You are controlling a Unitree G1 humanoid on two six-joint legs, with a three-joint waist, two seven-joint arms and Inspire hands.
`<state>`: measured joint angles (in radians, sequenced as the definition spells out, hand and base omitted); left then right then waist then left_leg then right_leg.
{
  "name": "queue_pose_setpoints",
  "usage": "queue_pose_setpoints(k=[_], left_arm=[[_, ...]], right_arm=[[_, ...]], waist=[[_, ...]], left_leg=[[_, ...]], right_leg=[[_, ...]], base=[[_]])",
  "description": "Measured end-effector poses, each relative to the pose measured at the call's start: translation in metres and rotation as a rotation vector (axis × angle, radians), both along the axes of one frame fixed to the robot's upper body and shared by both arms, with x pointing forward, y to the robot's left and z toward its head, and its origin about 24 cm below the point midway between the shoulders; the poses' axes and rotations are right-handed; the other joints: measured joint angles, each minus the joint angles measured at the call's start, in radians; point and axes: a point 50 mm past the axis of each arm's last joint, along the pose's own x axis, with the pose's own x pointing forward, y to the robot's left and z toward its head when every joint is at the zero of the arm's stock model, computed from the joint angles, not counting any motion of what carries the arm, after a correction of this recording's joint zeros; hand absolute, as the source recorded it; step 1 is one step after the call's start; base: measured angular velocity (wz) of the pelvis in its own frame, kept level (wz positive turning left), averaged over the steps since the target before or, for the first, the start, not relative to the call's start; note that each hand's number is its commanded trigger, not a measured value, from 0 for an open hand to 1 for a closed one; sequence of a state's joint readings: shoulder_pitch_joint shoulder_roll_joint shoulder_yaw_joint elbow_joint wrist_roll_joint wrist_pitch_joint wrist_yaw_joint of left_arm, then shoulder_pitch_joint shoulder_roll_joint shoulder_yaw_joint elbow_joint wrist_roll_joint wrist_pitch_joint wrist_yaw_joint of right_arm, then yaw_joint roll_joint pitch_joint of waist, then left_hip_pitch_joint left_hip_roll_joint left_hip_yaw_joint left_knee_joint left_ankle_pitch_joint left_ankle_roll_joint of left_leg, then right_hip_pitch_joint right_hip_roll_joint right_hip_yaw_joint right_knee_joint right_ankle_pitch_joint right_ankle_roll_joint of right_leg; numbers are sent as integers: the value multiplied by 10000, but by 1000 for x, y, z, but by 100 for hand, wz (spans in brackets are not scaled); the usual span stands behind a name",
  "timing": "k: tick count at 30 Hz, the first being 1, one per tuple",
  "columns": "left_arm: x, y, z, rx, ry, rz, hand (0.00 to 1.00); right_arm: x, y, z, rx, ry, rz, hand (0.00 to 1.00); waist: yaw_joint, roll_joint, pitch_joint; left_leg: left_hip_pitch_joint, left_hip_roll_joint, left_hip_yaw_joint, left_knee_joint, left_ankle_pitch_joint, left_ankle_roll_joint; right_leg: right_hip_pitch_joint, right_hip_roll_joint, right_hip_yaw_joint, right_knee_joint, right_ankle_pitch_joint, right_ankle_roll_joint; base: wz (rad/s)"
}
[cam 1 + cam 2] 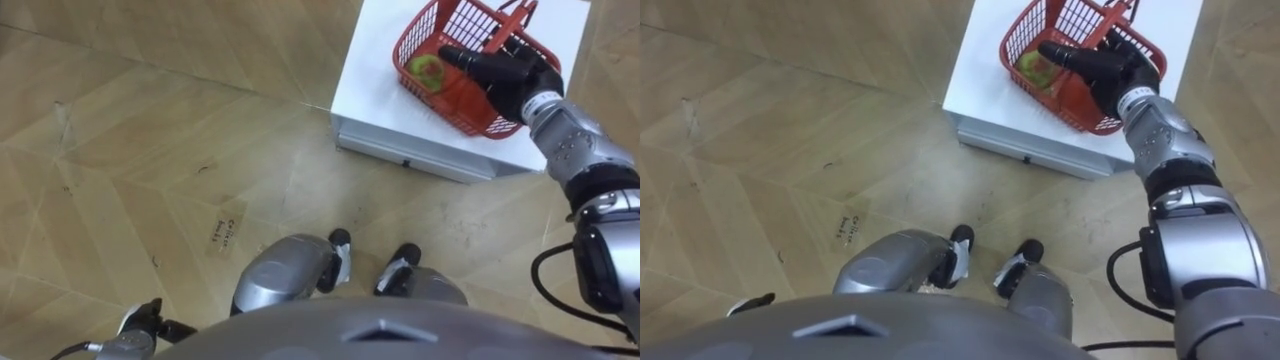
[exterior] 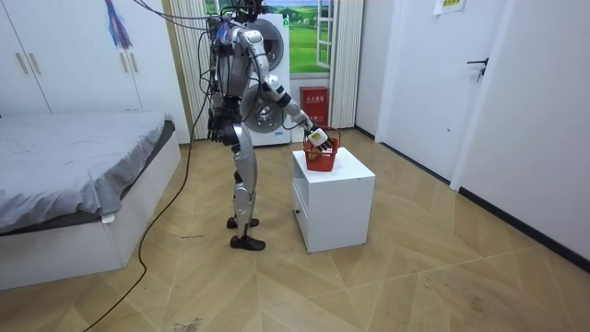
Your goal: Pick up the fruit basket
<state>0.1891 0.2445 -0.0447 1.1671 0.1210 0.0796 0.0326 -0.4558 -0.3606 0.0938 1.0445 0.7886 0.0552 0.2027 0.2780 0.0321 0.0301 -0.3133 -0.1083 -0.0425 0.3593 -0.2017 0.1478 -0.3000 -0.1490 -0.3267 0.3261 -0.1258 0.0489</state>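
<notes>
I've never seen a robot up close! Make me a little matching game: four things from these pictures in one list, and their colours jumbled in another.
Things
1. basket
2. fruit inside the basket
3. cabinet under the basket
4. right robot hand over the basket

Colours
a. black
b. white
c. green
d. red

Pairs: 1-d, 2-c, 3-b, 4-a
</notes>
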Motion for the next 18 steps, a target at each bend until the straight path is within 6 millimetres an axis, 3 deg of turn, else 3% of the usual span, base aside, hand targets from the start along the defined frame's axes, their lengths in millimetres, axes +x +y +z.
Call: queue_pose_setpoints(k=[2, 7, 11, 15, 18], left_arm=[[0, 0, 0, 4, -41, -4, 0], [2, 0, 0, -35, -170, 3, 0], [4, 4, 2, 97, -465, 535, 0], [-3, 7, 4, 333, -551, 806, 0], [-7, 8, 4, 452, -462, 843, 0]], right_arm=[[2, 1, 2, -45, -157, 8, 0], [1, 1, 5, -125, -378, 60, 0], [-10, -6, -1, -2, -395, -209, 0], [-25, -11, -6, 110, -465, -414, 0], [-35, -11, -8, 88, -566, -349, 0]], waist=[[-20, -76, -7], [-567, -260, -62], [-605, -544, -176], [-1158, -725, -188], [-1410, -890, -278]], left_leg=[[122, 16, 79, -142, 5, 5], [420, 48, 81, -219, 4, 4], [613, 107, 382, -404, 4, 4], [1037, 144, 384, -657, 4, 3], [1346, 191, 476, -905, 17, -17]], right_leg=[[34, 14, 51, -17, 0, 0], [413, 126, 76, -234, -1, 1], [450, 128, 240, -317, 0, 8], [912, 282, 235, -610, 82, 31], [1169, 382, 385, -869, 164, 37]], base=[[-11], [3], [-18], [-3], [-11]])
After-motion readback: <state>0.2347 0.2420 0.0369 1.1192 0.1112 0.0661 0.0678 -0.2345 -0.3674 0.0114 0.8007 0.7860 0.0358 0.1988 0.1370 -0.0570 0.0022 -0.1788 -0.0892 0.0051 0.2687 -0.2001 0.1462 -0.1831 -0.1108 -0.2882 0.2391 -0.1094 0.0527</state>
